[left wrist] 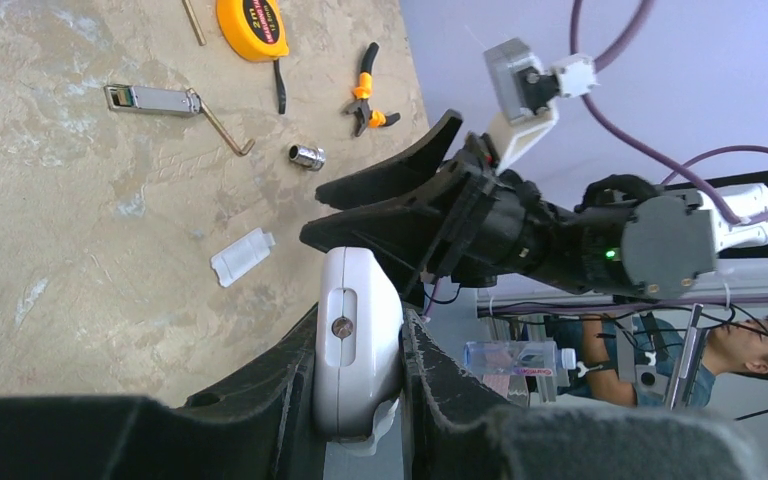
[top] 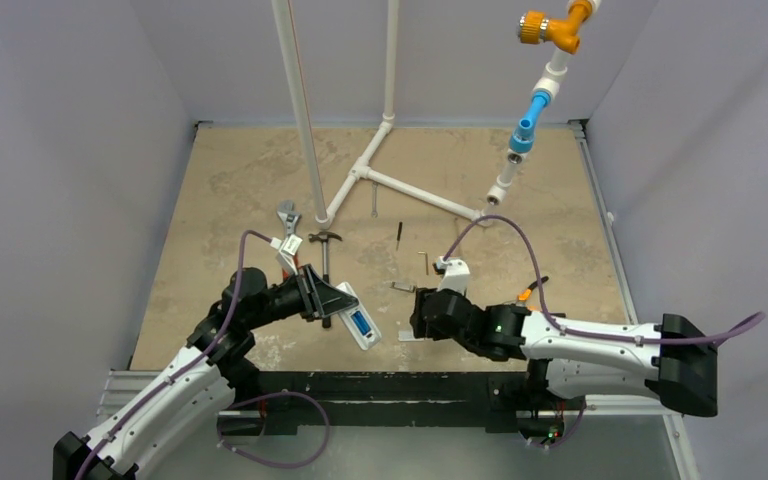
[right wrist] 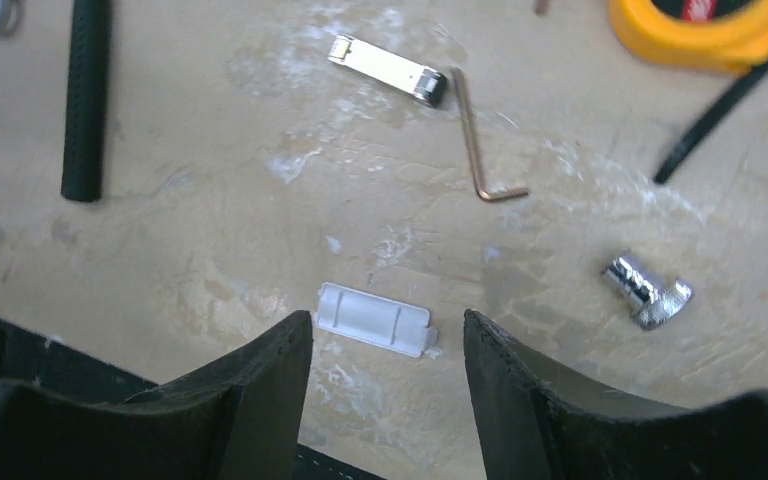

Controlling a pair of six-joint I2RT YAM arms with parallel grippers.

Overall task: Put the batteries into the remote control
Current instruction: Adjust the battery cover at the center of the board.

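Gripping remote (top: 370, 338) tight in left gripper (top: 335, 300); hovering right gripper (right wrist: 385, 325), jaws spread, holding nothing.
From top only: blue batteries (top: 357, 322) in remote's recess, at table's 6 o'clock. From left wrist only: remote's rounded end wedged between fingers (left wrist: 290, 380). From right wrist only: cover (right wrist: 373, 318) between fingertips, socket (right wrist: 645, 290) at 3 o'clock, hex key (right wrist: 480, 150) at 12, tape (right wrist: 700, 30) at 1.
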